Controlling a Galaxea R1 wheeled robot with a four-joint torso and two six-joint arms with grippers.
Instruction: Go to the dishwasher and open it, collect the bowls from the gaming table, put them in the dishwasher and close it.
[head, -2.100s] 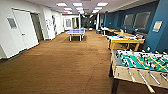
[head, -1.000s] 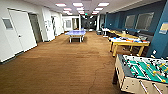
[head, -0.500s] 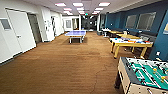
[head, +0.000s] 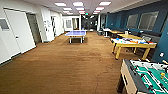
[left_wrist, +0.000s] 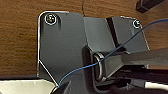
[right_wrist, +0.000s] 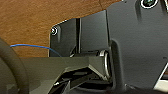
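The gaming table, with a white top and yellow sides and legs, stands along the right side of the room, some way ahead of me. Small bright shapes lie on its top, among them blue ones that may be the bowls; they are too blurred to make out. The dishwasher is out of view. In the left wrist view a dark robot plate with a blue wire hangs over brown carpet. In the right wrist view the same kind of plate is also above carpet.
A foosball table with a green field stands close at the lower right. A blue ping-pong table stands far down the middle. White doors line the left wall. More yellow tables stand behind the gaming table. Brown carpet spreads ahead.
The camera has moved forward and turned slightly. The gaming table now looks a little larger and nearer at the right.
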